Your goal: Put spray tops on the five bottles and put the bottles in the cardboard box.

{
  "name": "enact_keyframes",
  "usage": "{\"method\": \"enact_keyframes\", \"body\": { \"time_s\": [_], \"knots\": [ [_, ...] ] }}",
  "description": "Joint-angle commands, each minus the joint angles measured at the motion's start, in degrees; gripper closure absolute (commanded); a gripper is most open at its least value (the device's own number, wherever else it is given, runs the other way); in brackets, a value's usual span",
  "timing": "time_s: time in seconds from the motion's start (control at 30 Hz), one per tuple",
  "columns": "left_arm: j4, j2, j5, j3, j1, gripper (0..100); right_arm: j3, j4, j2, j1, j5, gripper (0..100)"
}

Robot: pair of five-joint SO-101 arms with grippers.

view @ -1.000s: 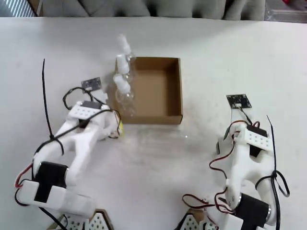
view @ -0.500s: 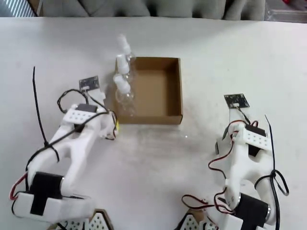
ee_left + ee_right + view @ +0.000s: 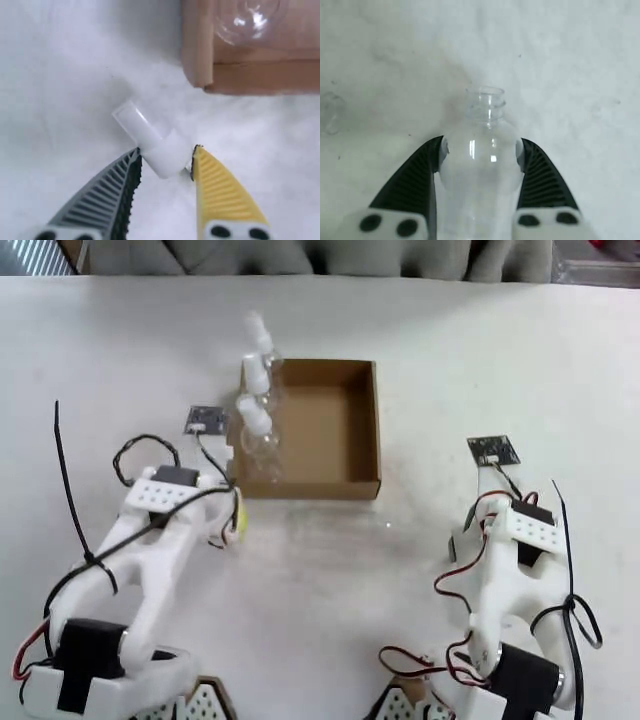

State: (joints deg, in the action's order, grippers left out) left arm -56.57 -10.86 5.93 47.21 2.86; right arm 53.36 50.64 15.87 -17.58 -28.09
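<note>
Left wrist view: left claw (image 3: 165, 152) clenched on spray top (image 3: 155, 145), just off cardboard box (image 3: 197, 45) corner, stem angled away from claw. Right claw (image 3: 480, 142) grasping uncapped bottle (image 3: 481, 170), well right of box, open neck pointing away from claw. Likely next: top crosses to neck.

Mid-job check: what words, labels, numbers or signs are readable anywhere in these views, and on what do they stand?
No text can be read in any view.
cardboard box: plain sides, no print visible.
bottle in the right arm's jaws: clear, no label.
spray top in the left arm's jaws: plain white, no marking.
small dark boards by the arms: any marking is too small to read.
</note>
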Motion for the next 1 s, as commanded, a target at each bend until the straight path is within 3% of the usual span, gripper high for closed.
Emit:
{"method": "enact_keyframes", "body": {
  "time_s": [0.0, 0.13, 0.27, 0.53, 0.87, 0.97],
  "knots": [
    [-2.99, -2.33, -7.74, -0.53, 0.4, 79, 0.44, -0.48, -0.4, 1.27, -0.35, 98.1],
    [-3.69, -2.51, -8.97, -0.26, 0.4, 70, 0.44, -0.48, -0.48, 1.27, -0.35, 98.1],
    [-4.13, -2.77, -7.3, -0.7, 0.13, 70, 0.44, -0.48, -0.48, 1.27, -0.35, 98.1],
    [-3.96, -2.33, 23.47, -2.55, -0.22, 70, 0.44, -0.48, -0.48, 1.36, -0.44, 98.1],
    [-3.69, -2.24, 24.7, -1.76, 0.22, 70, 0.44, -0.48, -0.48, 1.36, -0.44, 98.1],
    [0.18, -2.24, 24.7, 0.26, 0.22, 72, 0.44, -0.57, -0.48, 1.36, -0.44, 98.1]
  ]
}}
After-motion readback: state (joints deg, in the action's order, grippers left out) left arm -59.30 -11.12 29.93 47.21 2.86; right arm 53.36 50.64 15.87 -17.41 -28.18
